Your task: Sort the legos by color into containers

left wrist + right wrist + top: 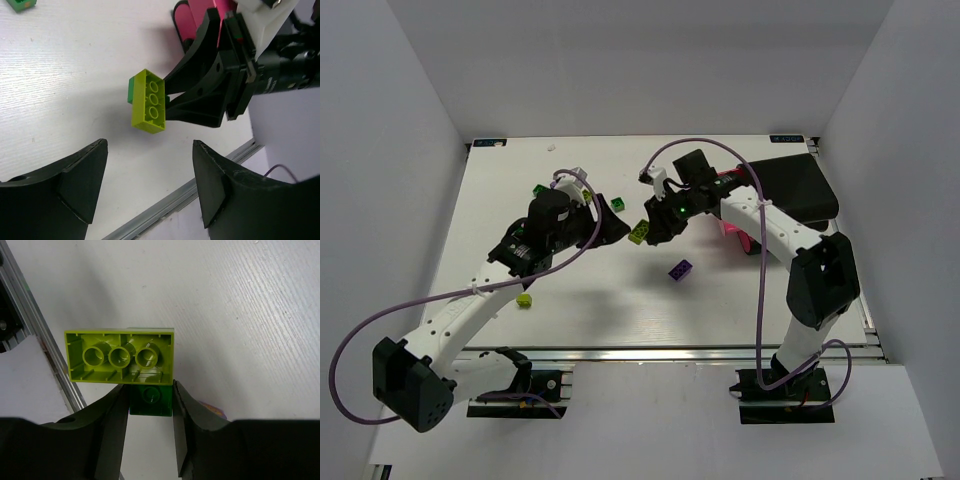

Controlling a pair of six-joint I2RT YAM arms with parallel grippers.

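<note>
Over the counter (580,300), the right jaws clench a dark green lego (150,401) stuck to a lime-green lego (120,356), presented to the spread, empty left jaws, likely for pulling the colors apart.

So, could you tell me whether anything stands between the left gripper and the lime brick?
Nothing visible does. The left gripper, jaws open, faces the lime brick across a bare gap. The right gripper clamps only the dark green brick stuck behind it.
</note>
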